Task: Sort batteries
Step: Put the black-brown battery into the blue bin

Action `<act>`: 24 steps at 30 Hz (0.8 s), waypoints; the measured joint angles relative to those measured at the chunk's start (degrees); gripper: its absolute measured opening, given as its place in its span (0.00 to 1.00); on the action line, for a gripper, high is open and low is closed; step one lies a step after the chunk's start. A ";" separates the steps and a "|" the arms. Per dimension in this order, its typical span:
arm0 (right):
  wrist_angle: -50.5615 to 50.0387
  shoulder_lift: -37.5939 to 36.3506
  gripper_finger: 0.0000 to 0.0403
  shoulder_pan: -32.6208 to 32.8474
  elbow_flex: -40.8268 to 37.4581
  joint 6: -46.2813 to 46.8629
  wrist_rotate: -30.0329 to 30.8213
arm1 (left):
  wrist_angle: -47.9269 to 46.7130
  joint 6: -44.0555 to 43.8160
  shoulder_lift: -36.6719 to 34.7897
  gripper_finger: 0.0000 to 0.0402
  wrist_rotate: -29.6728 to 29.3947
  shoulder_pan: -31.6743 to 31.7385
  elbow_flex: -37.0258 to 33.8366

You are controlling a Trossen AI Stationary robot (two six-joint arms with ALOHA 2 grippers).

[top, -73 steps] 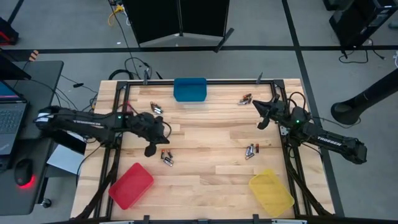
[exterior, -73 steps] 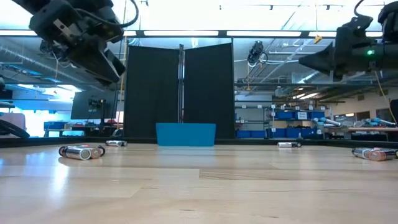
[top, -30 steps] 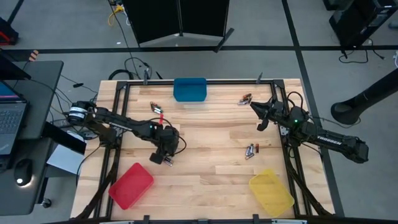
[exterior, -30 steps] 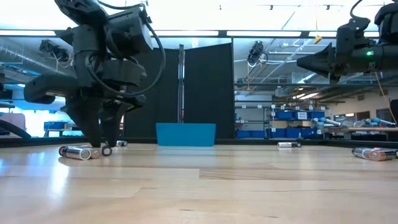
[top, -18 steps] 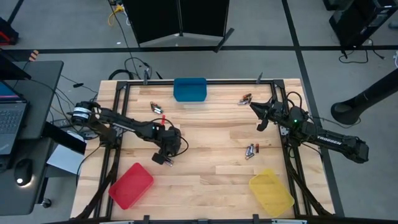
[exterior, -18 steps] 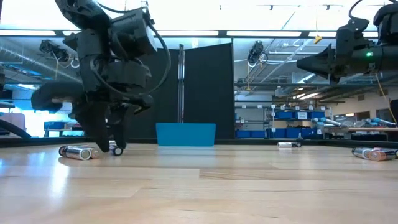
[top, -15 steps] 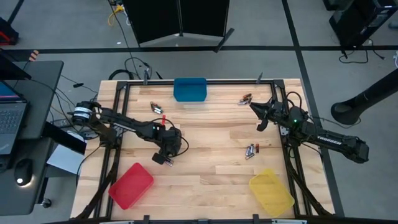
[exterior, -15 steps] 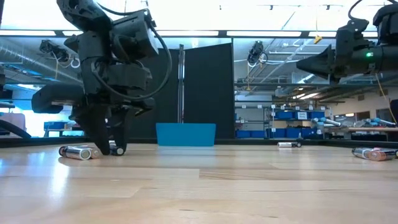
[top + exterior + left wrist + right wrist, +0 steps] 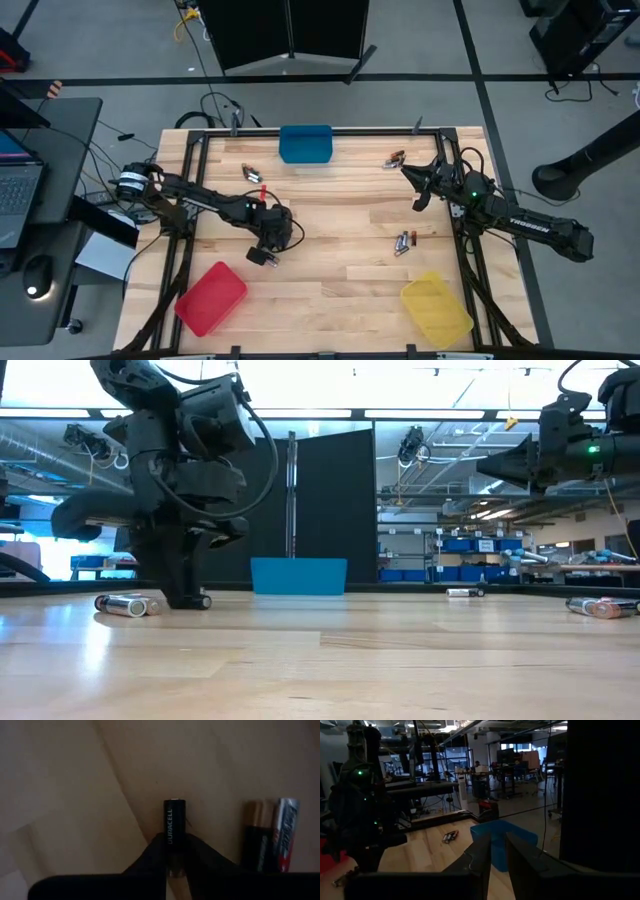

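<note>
My left gripper (image 9: 262, 255) is down on the table left of centre and is shut on a small black battery (image 9: 174, 827). Two more batteries (image 9: 270, 840) lie side by side on the wood right beside it, and the low view shows them as well (image 9: 128, 604). Other batteries lie in small groups near the far left (image 9: 251, 173), near the far right (image 9: 394, 158) and right of centre (image 9: 404, 241). My right gripper (image 9: 414, 187) hangs in the air over the table's far right part, open and empty. My left gripper pinches the black battery between its two fingers (image 9: 150, 855), which stand on either side of its body near one end (image 9: 174, 851). The fingers come from above, pointing down. The battery lies level on the table, and its other end (image 9: 203, 601) sticks out past the fingertips.
A blue bin (image 9: 305, 143) stands at the middle of the far edge. A red bin (image 9: 211, 298) is at the near left and a yellow bin (image 9: 436, 309) at the near right. Bare wood lies in the table's middle. A black panel stands beyond the far edge.
My left gripper, down at the table, has shut its fingers on the small black battery. It has dragged the battery a little toward the table's right, away from the two batteries beside it. My right arm has kept still.
</note>
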 joint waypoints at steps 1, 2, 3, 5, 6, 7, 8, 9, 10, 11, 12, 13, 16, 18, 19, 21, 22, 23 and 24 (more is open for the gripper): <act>0.02 0.00 0.16 0.00 0.00 0.00 0.03 | 0.59 -1.52 -0.04 0.11 0.22 0.41 0.00; 0.00 0.00 0.16 0.00 0.00 0.00 0.16 | 0.74 -2.99 -0.29 0.11 0.50 0.82 0.18; -0.06 0.00 0.16 0.00 0.00 0.00 0.29 | 0.31 -4.26 -0.35 0.11 0.79 1.20 0.67; -0.03 0.00 0.15 0.00 0.00 -0.01 0.33 | -0.76 -5.54 -0.88 0.11 -0.55 2.07 2.38; -0.01 0.00 0.15 0.00 0.00 0.00 0.36 | -2.13 -5.54 -1.65 0.11 -1.83 2.86 3.74; 0.02 0.00 0.14 0.00 0.00 0.00 0.45 | -3.50 -5.27 -2.67 0.11 -3.42 3.82 5.37; 0.04 0.01 0.14 0.00 0.00 -0.02 0.49 | -4.69 -5.02 -3.36 0.11 -4.73 4.99 7.17; 0.05 0.00 0.13 0.00 0.00 0.00 0.55 | -5.85 -4.78 -3.66 0.11 -5.20 6.48 8.97; 0.13 0.00 0.13 0.00 0.00 0.00 0.55 | -7.54 -4.76 -3.94 0.11 -5.32 8.11 10.82; 0.13 0.00 0.13 0.00 0.00 0.00 0.57 | -9.57 -4.92 -3.98 0.11 -5.29 9.92 12.81; 0.18 0.00 0.12 0.00 0.00 0.00 0.59 | -11.02 -5.28 -3.98 0.11 -5.01 12.02 15.07; 0.32 0.00 0.12 -0.04 0.00 0.00 0.61 | -12.20 -5.40 -3.98 0.11 -4.12 14.25 17.70; 0.57 0.00 0.12 -0.02 0.00 0.00 1.16 | -17.03 -5.06 -3.38 0.11 -2.70 20.58 24.88; 0.54 0.08 0.12 -0.02 0.00 0.14 2.39 | -18.90 -3.39 -1.91 0.11 -2.66 24.39 29.51; 0.58 0.19 0.12 -0.02 0.00 0.18 2.79 | -20.09 -2.50 -1.04 0.11 -2.62 26.20 32.02; 0.42 0.28 0.12 -0.02 0.00 0.20 3.52 | -22.14 -0.87 1.16 0.11 -2.54 29.48 37.55; 0.56 0.40 0.12 -0.02 0.00 0.24 3.58 | -23.46 -0.23 2.84 0.11 -2.51 30.98 40.46; 0.58 0.56 0.12 -0.02 0.00 0.49 3.58 | -25.47 0.57 4.76 0.11 -2.45 32.37 43.24; 0.51 0.69 0.12 -0.02 0.00 0.75 3.58 | -27.60 1.32 6.92 0.11 -2.42 33.71 45.98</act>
